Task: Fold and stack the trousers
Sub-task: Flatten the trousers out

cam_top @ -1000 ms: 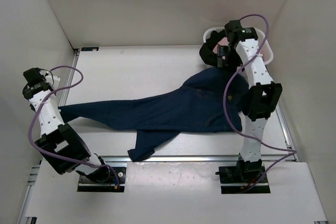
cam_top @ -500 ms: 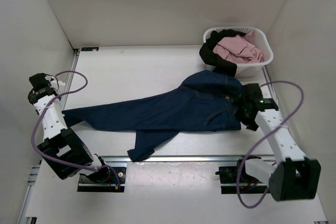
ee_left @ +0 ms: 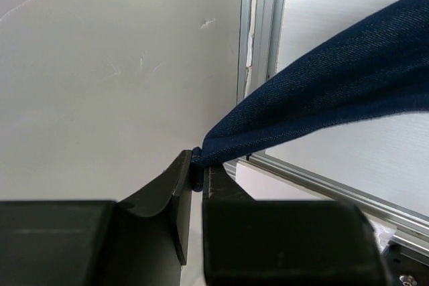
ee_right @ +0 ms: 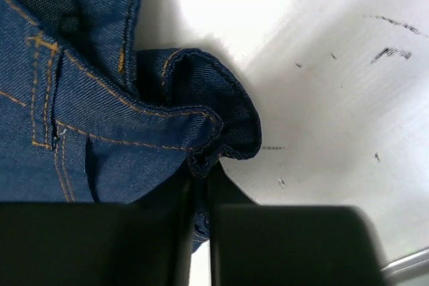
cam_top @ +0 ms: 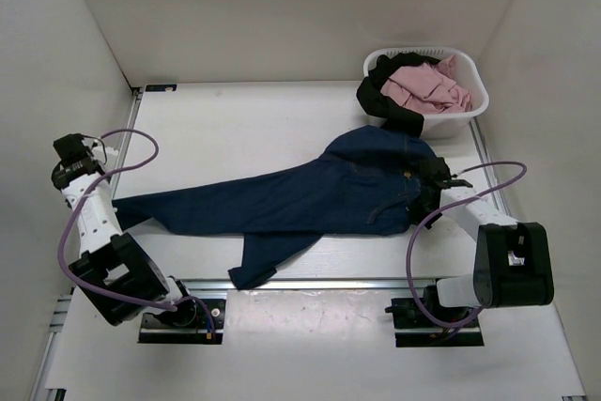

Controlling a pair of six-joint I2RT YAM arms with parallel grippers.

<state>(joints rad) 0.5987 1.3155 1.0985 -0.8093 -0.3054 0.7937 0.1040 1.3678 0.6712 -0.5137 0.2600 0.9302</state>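
Observation:
The dark navy denim trousers (cam_top: 310, 199) lie stretched across the table, waist at the right, one leg running left. The other leg (cam_top: 263, 255) bends toward the front edge. My left gripper (ee_left: 199, 169) is shut on the cuff end of the long leg (ee_left: 322, 92), held just off the table's left rail. My right gripper (ee_right: 201, 173) is shut on a bunched fold of the waistband (ee_right: 208, 135) at the trousers' right end (cam_top: 424, 196). The black trousers (cam_top: 383, 100) hang over the rim of the laundry basket.
A white laundry basket (cam_top: 474, 105) stands at the back right corner with a pink garment (cam_top: 427, 86) in it. White walls enclose the table on the left, back and right. An aluminium rail (ee_left: 265, 45) runs along the left edge.
The right arm swung from the basket down to the trousers' waist and its jaws shut on the waistband. The left arm shifted slightly, still holding the leg end.

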